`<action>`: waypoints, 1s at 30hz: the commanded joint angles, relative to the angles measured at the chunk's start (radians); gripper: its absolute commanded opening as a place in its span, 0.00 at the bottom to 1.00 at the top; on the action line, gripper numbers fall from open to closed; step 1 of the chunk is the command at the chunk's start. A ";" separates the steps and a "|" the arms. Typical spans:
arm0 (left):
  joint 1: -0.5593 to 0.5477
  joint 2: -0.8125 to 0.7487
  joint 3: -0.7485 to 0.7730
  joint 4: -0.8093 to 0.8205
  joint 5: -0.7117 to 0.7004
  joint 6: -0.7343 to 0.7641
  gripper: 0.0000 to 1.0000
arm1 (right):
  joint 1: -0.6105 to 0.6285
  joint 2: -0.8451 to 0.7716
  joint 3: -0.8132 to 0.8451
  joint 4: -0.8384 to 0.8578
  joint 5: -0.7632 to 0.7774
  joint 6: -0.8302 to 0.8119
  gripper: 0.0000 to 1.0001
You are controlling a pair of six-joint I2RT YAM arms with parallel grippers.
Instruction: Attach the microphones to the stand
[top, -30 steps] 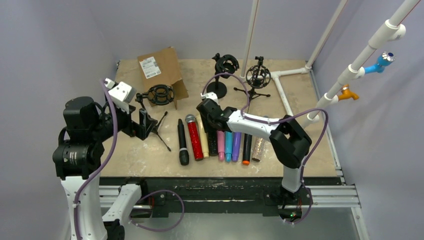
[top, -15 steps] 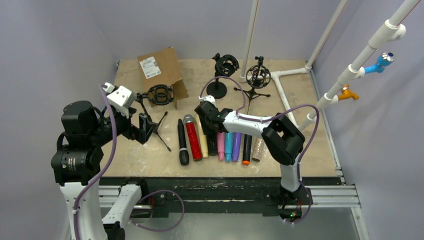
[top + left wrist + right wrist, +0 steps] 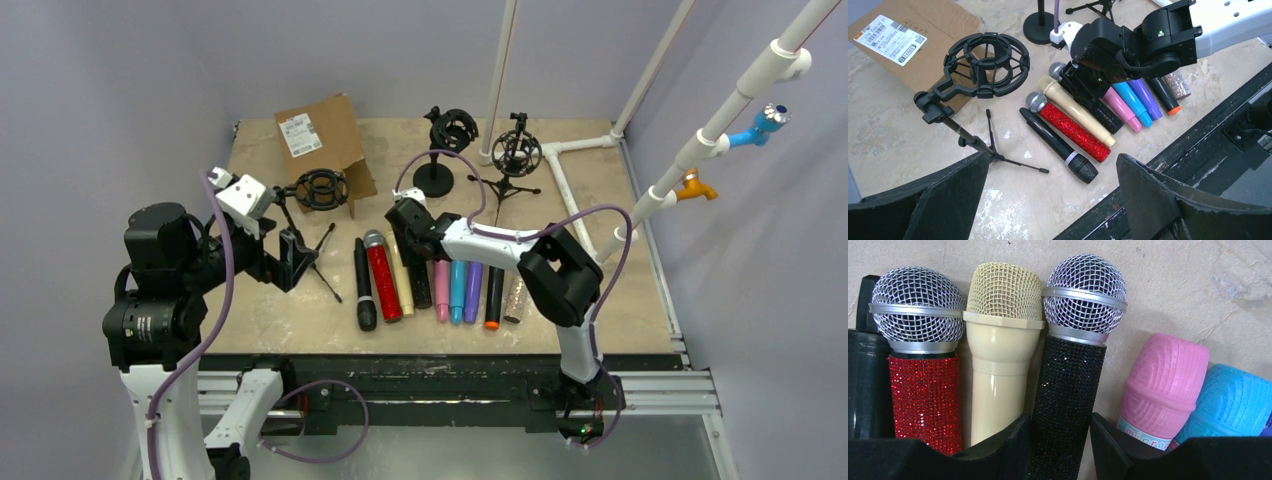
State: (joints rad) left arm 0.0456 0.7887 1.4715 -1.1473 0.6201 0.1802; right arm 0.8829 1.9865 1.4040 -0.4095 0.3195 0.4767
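Several microphones lie side by side on the table: black (image 3: 365, 285), glittery red (image 3: 385, 280), cream (image 3: 403, 275), glittery black (image 3: 420, 285), pink (image 3: 441, 295), blue (image 3: 457, 292), purple (image 3: 473, 290), an orange-tipped black one (image 3: 494, 297) and glittery silver (image 3: 517, 297). My right gripper (image 3: 408, 225) is low over their heads. In the right wrist view its jaws (image 3: 1060, 416) close on the glittery black microphone (image 3: 1073, 375), which lies between the cream (image 3: 1000, 355) and pink (image 3: 1163, 385) ones. My left gripper (image 3: 295, 255) is open and empty beside a tripod stand with a shock mount (image 3: 320, 190), and hovers above the table (image 3: 1050, 155).
A brown cardboard box (image 3: 320, 135) sits at the back left. A round-base stand (image 3: 450, 130) and a second tripod stand (image 3: 517, 152) are at the back middle. White PVC pipes (image 3: 575, 190) run along the right. The table's dark front rail (image 3: 1168, 150) lies below the microphones.
My right gripper has moved down a little toward the microphones' heads. My left arm has shifted slightly.
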 commanded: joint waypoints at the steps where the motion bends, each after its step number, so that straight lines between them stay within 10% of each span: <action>1: 0.006 -0.024 -0.013 0.005 0.015 0.026 1.00 | -0.004 0.026 0.017 -0.027 -0.035 0.001 0.49; 19: 0.005 -0.040 -0.028 -0.001 0.024 0.039 1.00 | -0.003 0.073 0.065 -0.072 -0.055 0.002 0.55; 30: 0.005 -0.036 -0.028 0.008 0.052 0.030 1.00 | 0.006 -0.132 0.153 -0.091 0.033 0.002 0.20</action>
State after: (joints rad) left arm 0.0456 0.7528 1.4387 -1.1488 0.6346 0.2031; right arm 0.8806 2.0125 1.4487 -0.4854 0.3012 0.4881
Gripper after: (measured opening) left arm 0.998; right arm 0.434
